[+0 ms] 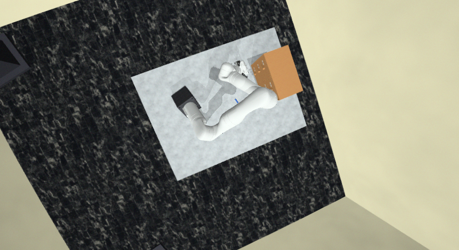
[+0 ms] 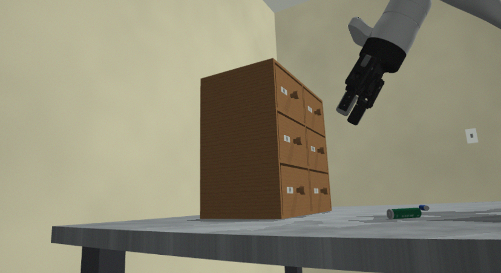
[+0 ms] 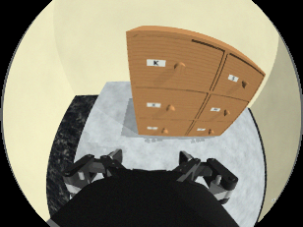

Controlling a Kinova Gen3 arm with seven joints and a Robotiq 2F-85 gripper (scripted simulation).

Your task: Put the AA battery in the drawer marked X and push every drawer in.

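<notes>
The wooden chest stands upright with six drawers in two columns, all of which look pushed in. In the wrist view the upper left label reads K; the other labels are too small to read surely, so I cannot tell which is X. A green cylinder with printing lies on its side in front of the chest. A smaller-looking blue cylinder lies behind it. I cannot tell which is the AA battery. My gripper is open and empty, in front of the chest, tilted downward, well above the table.
The pale table carries the chest near one end. The black arm base stands toward the other end. The white arm spans above the table and hides part of it and one front corner of the chest in the top view.
</notes>
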